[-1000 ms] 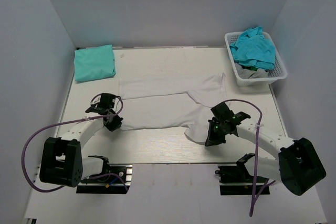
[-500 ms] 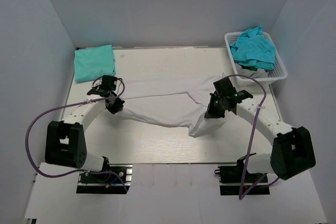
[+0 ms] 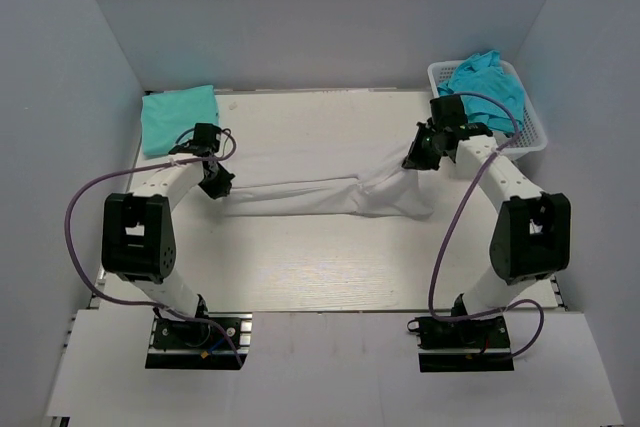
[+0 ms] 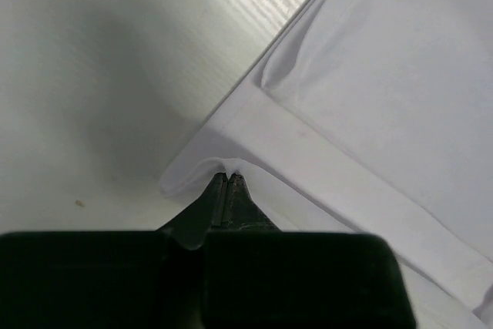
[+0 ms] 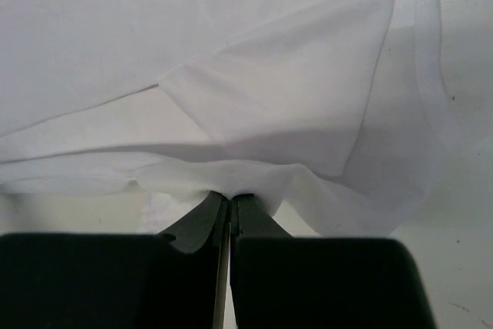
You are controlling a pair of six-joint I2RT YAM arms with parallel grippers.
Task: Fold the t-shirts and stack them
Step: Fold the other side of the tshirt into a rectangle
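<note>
- A white plastic lattice basket (image 3: 534,127) holds crumpled turquoise cloth t-shirts (image 3: 488,85).
- A white cloth t-shirt (image 3: 310,185) lies doubled over on the tabletop (image 3: 330,262), left of the basket.
- The left tool (image 4: 229,179) and the right tool (image 5: 231,198) each pinch the white t-shirt's edge.

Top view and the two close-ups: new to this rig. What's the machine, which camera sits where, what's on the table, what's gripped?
Two small robot arms are bolted at the near edge of a table. The wide picture comes from a fixed camera above and behind them. Each close-up comes from a camera on one wrist, looking along its own black fingers. A white t-shirt lies spread across the middle. The left gripper is shut on its edge at one end, the right gripper at the other. A folded turquoise t-shirt lies far left, and more turquoise shirts fill a white basket far right.
</note>
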